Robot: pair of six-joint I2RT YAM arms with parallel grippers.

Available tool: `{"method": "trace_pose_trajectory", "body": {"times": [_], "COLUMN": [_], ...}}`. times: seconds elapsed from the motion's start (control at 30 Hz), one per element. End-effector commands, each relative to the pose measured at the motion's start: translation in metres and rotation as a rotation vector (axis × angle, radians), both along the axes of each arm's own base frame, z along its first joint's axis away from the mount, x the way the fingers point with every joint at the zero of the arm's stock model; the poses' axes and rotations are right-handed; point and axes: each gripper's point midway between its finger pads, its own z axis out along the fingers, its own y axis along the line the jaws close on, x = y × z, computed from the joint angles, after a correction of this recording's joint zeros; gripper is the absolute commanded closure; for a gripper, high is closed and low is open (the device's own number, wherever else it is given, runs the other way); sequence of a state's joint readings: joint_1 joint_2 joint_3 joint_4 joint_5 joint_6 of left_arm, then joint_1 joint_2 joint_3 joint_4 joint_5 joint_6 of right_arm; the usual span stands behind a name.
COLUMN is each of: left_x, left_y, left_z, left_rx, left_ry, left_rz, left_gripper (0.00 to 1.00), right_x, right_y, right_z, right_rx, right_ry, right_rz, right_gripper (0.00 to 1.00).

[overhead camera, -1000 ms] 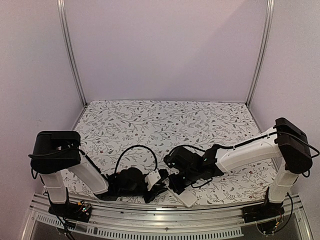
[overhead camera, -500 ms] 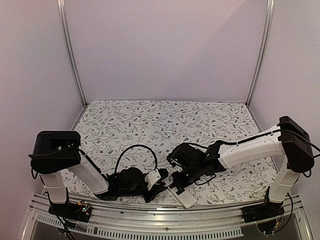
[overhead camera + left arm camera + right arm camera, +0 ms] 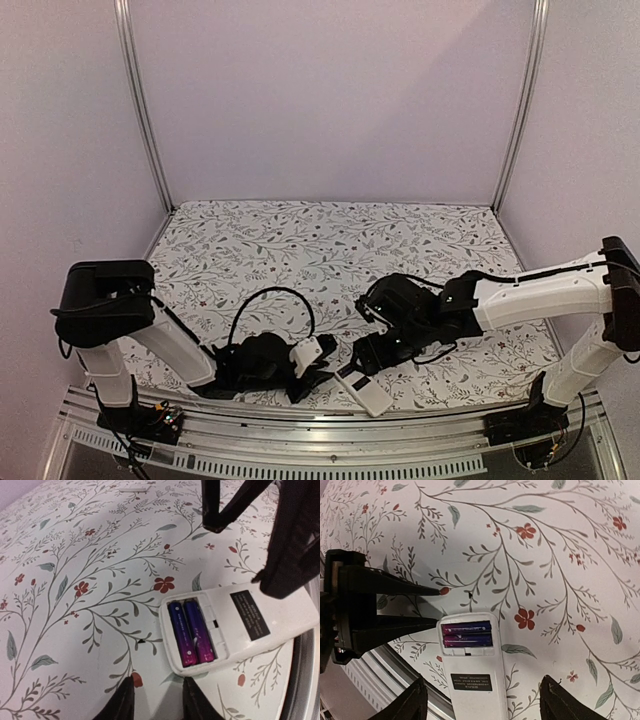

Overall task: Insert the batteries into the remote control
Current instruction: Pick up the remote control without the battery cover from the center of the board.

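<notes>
The white remote control (image 3: 476, 680) lies back-up on the floral cloth at the near edge, also seen in the top view (image 3: 367, 393). Its slot is uncovered, with two dark purple batteries (image 3: 466, 633) side by side inside (image 3: 190, 632). My right gripper (image 3: 487, 705) is open wide, a finger on each side of the remote and neither touching it. My left gripper (image 3: 159, 705) is open narrowly just off the remote's battery end, with only cloth between its fingers. In the top view the left gripper (image 3: 322, 374) and right gripper (image 3: 360, 362) face each other over the remote.
A metal rail (image 3: 330, 425) runs along the table's near edge, right beside the remote. A small flat white piece (image 3: 132, 488) lies on the cloth farther out. Upright frame posts (image 3: 140, 100) stand at the back corners.
My right gripper has gone from shut to wide open and pulled back toward the right. The remote stays flat at the near edge. The left gripper has barely moved, its fingers slightly wider.
</notes>
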State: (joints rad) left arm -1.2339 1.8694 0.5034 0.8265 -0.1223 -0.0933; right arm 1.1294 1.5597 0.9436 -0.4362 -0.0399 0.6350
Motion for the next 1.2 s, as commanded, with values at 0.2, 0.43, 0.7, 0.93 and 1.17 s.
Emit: {"method": "trace_pose_trajectory", "body": {"times": [0.2,0.43,0.7,0.93,1.17], "left_x": [0.032,0.066,0.094,0.093,0.088], "left_y": [0.024,0.069,0.127,0.149,0.155], "left_z": [0.052,0.088,0.127,0.136,0.132], "left_rx": [-0.031,-0.035,-0.101,-0.116,-0.134], "left_ry": [-0.041,-0.044,-0.020,-0.035,-0.010], "left_rz": [0.196,0.431,0.647,0.687,0.695], "left_gripper": [0.16,0.06,0.02,0.02,0.02], "right_x": [-0.037,-0.042,-0.053,-0.046,-0.026], "right_y": [-0.019,-0.026,-0.019,-0.012,-0.006], "right_z": [-0.033,-0.052,-0.060,-0.052,-0.040], "right_rx": [-0.145,-0.284,-0.410,-0.427,-0.411], "right_ry": [0.048,0.018,0.025,0.003,-0.030], "right_rz": [0.036,0.043,0.094,0.065,-0.015], "right_gripper": [0.12,0.12,0.16,0.50,0.68]}}
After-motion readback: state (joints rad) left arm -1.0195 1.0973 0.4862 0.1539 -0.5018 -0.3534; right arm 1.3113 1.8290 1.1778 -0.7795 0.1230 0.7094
